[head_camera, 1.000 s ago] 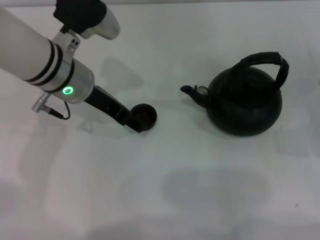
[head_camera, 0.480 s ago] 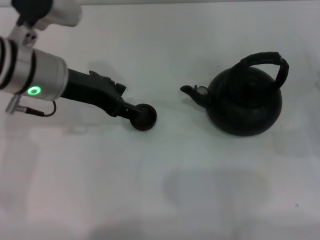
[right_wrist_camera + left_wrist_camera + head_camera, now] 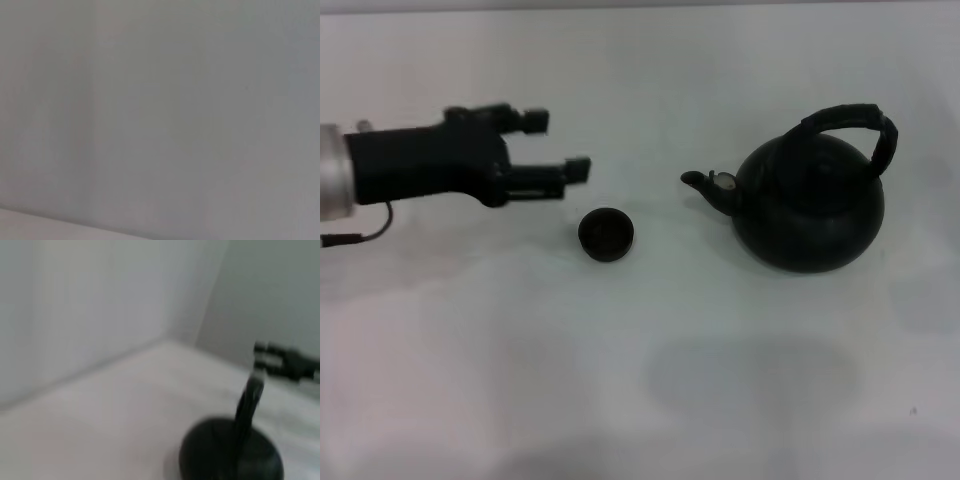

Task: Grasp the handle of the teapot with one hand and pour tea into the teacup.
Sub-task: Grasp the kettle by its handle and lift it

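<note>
So basically nothing was poured at this point. My left gripper [image 3: 558, 146] hung spread wide and empty near the table's [image 3: 740, 400] left edge, just beside the teacup [image 3: 606, 234] but not touching it. The teapot [image 3: 810, 205] sat upright toward the right edge, spout facing the cup, its handle [image 3: 850, 118] ungrabbed. I could see the right gripper in the left wrist view, beyond the teapot. Grabbing, lifting and tipping were all left.
</note>
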Controlling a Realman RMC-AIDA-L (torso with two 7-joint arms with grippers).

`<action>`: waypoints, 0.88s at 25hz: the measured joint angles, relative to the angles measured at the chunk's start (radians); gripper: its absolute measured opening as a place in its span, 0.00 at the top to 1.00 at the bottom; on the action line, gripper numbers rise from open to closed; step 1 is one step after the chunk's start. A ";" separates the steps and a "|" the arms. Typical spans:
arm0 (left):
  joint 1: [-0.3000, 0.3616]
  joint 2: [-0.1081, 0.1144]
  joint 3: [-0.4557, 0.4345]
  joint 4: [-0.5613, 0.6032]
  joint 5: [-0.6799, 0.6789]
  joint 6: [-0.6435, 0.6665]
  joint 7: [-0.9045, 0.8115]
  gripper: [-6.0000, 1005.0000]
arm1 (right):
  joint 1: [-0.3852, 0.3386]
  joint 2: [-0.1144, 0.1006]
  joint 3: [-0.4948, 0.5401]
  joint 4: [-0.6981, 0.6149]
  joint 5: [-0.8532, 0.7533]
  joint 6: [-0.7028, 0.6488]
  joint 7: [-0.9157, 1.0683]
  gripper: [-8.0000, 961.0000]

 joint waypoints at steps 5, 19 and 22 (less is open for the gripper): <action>0.041 0.002 -0.109 -0.192 -0.270 -0.055 0.309 0.12 | -0.092 0.008 -0.011 -0.200 -0.138 0.010 0.204 0.09; 0.002 -0.001 -0.261 -0.523 -0.354 -0.064 0.613 0.12 | -0.069 0.015 -0.096 -0.194 -0.230 0.056 0.309 0.09; -0.002 0.000 -0.262 -0.559 -0.381 -0.063 0.642 0.12 | -0.039 0.014 -0.095 -0.141 -0.230 0.051 0.278 0.09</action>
